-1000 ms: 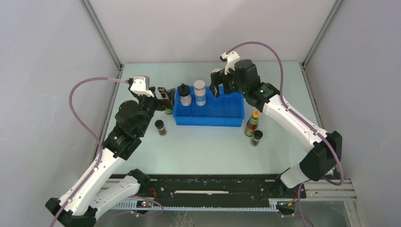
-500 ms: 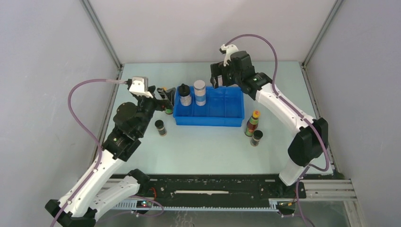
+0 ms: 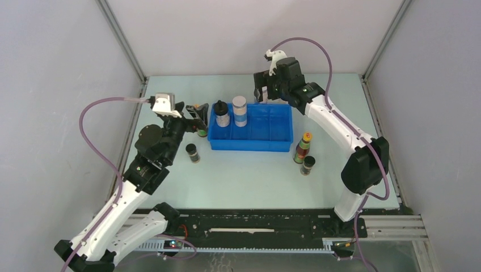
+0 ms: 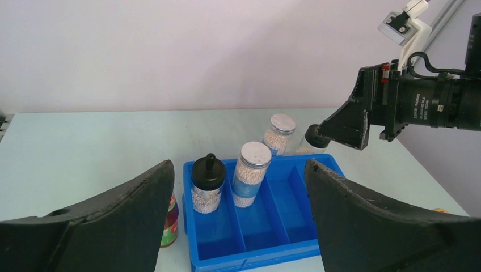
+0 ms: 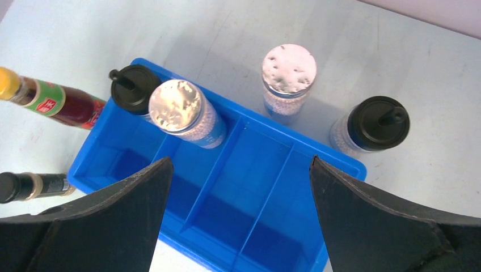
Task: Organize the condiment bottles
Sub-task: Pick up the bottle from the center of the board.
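Grey walls stand around a pale tabletop [image 3: 244, 181], and a blue tray [image 3: 252, 146] sits in the middle of it. Two bottles are in the tray: a black knob bottle [image 3: 222, 113] in the left slot and a white-lid bottle [image 3: 240, 110] in the slot next to it. The other slots hold nothing.

The right end effector [image 3: 261, 97] hangs over the far edge of the tray. Its fingers are spread wide and hold nothing. Just behind the tray, on the tabletop, stand a second white-lid bottle [image 5: 289, 73] and a second knob bottle [image 5: 374, 124]. Both are below the end effector and a bit past it, not touching it.

I think the step now is to pick up one of those two. The arm needs to go down with a finger on each side, squeeze, then lift the bottle over the tray wall.

The left end effector [image 3: 197, 112] is spread and holds nothing too. It waits by the left end of the tray, with a slim orange-cap bottle [image 4: 168, 218] close below it.
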You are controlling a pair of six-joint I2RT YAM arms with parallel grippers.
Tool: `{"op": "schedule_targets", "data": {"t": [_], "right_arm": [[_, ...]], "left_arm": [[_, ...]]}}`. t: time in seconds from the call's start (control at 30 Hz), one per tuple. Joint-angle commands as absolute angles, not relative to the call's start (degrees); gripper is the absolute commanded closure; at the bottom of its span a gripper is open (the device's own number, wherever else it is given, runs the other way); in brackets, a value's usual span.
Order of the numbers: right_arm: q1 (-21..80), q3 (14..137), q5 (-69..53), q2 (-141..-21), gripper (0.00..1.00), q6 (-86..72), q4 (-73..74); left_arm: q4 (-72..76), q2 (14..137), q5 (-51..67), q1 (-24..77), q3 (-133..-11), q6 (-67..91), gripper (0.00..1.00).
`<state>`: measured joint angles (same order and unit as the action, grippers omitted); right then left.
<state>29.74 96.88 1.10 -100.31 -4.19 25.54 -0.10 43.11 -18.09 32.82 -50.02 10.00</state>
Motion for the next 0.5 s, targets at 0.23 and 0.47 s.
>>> {"op": "schedule_targets", "data": {"t": [0.23,0.47], "right_arm": [[21.4,100.2,8.9,-101.9,0.01,-13.5,29.4],[18.6,102.6,10.9,-105.2,0.01,-15.9,33.9]], "left_arm": [[1.7,41.3,-20.1,32.6,-48.0,8.7,0.11],[1.8,41.4,-19.7,32.6,-47.9,8.5,0.11]]}}
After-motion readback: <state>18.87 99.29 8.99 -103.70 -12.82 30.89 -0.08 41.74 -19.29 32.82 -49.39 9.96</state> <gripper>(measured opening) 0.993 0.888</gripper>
